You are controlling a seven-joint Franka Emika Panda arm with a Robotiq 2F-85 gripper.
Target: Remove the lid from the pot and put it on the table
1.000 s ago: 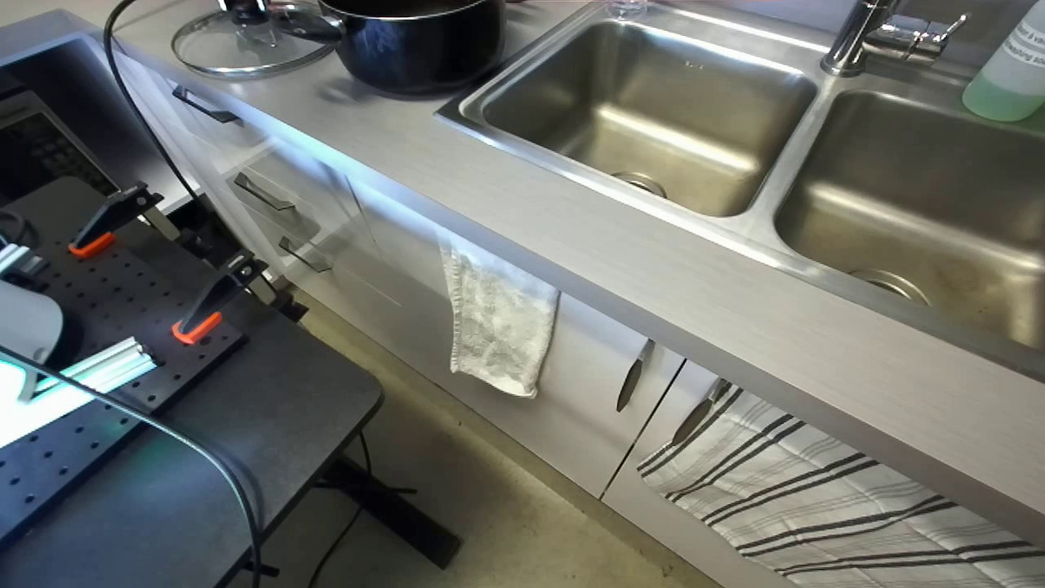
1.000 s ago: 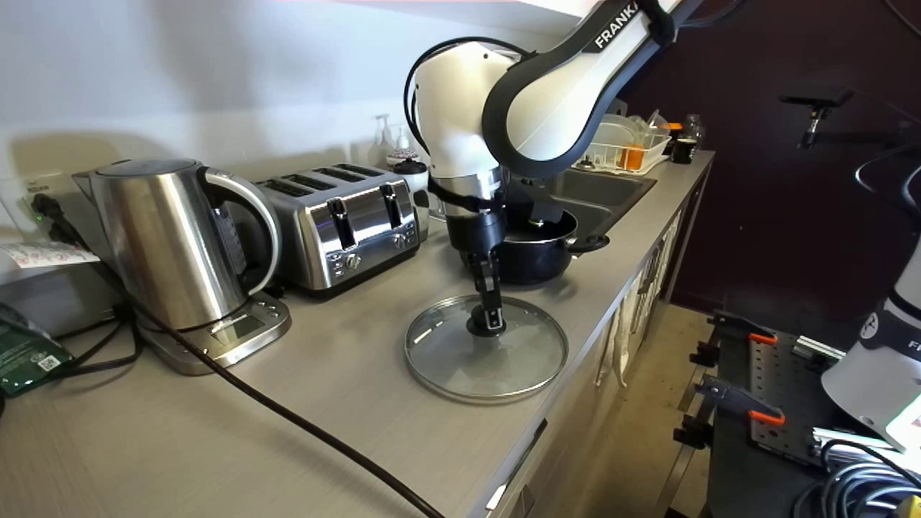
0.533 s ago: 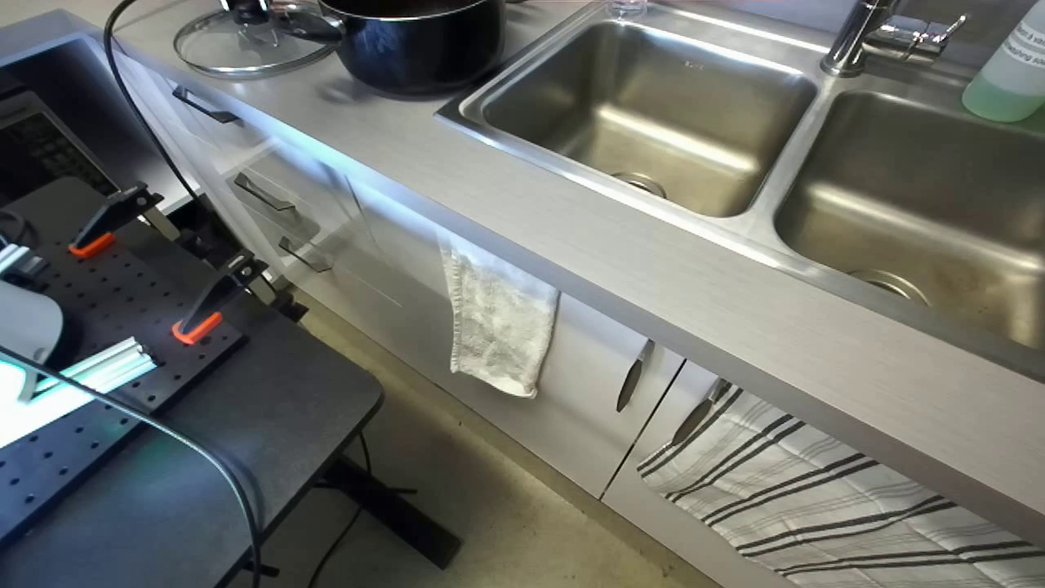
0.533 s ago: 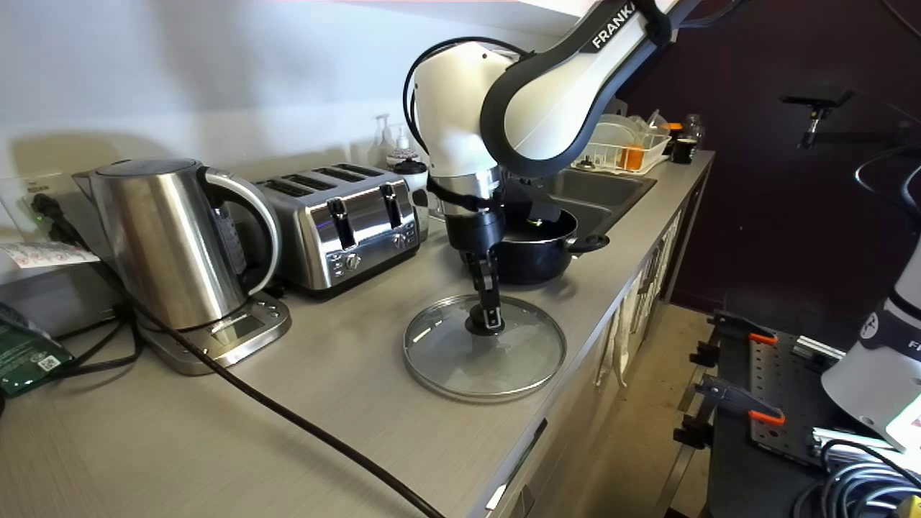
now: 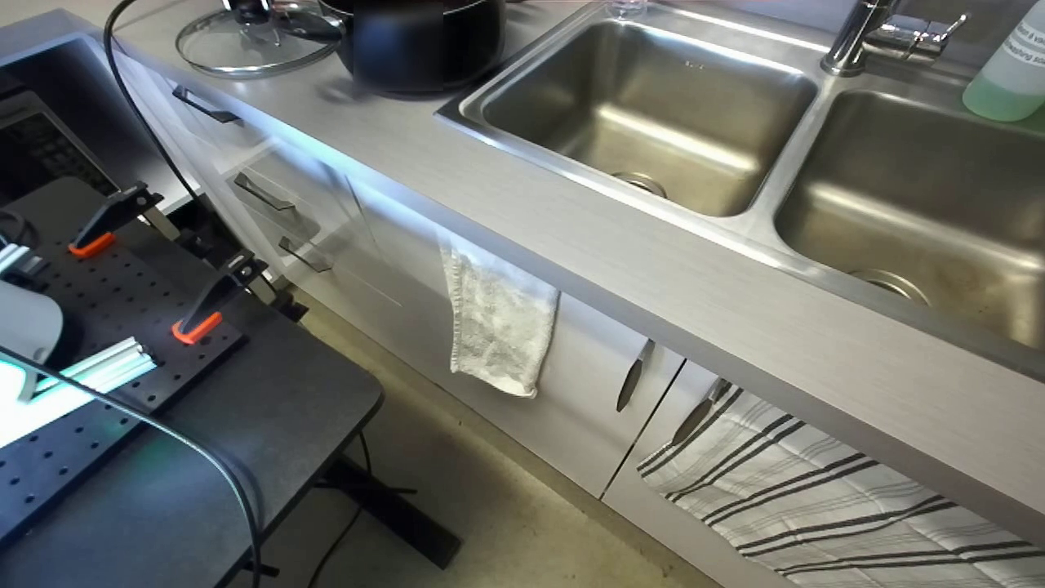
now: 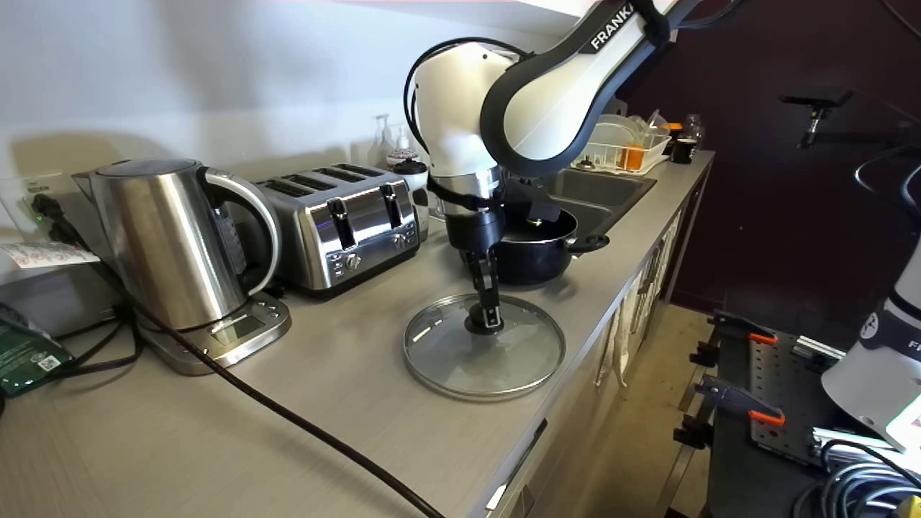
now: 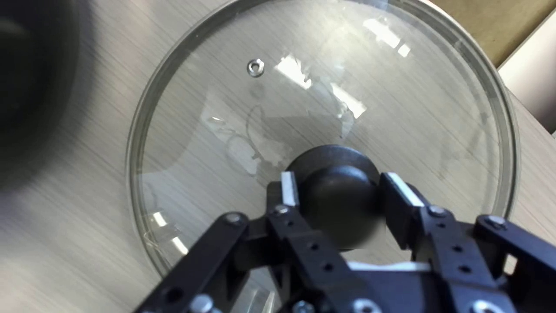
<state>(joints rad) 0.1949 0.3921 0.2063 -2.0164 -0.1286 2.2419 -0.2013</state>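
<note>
The clear glass lid (image 6: 483, 370) lies level at the counter (image 6: 324, 410), beside the pot; I cannot tell whether it touches the surface or hangs just above. It also shows in an exterior view (image 5: 237, 53) and fills much of the wrist view (image 7: 208, 143). The dark pot (image 6: 536, 259) stands uncovered behind the lid; it also shows in an exterior view (image 5: 424, 49) and blurred at the left of the wrist view (image 7: 30, 87). My gripper (image 6: 492, 318) points down with its fingers (image 7: 336, 191) on both sides of the lid's black knob, closed on it.
A steel kettle (image 6: 162, 244) and a toaster (image 6: 338, 223) stand along the wall. A black cable (image 6: 302, 421) crosses the counter. The sink basins (image 5: 653, 106) lie past the pot. The counter's front edge (image 6: 536, 414) is close to the lid's rim.
The lid and gripper have shifted together very slightly along the counter, toward the pot. The pot has not moved.
</note>
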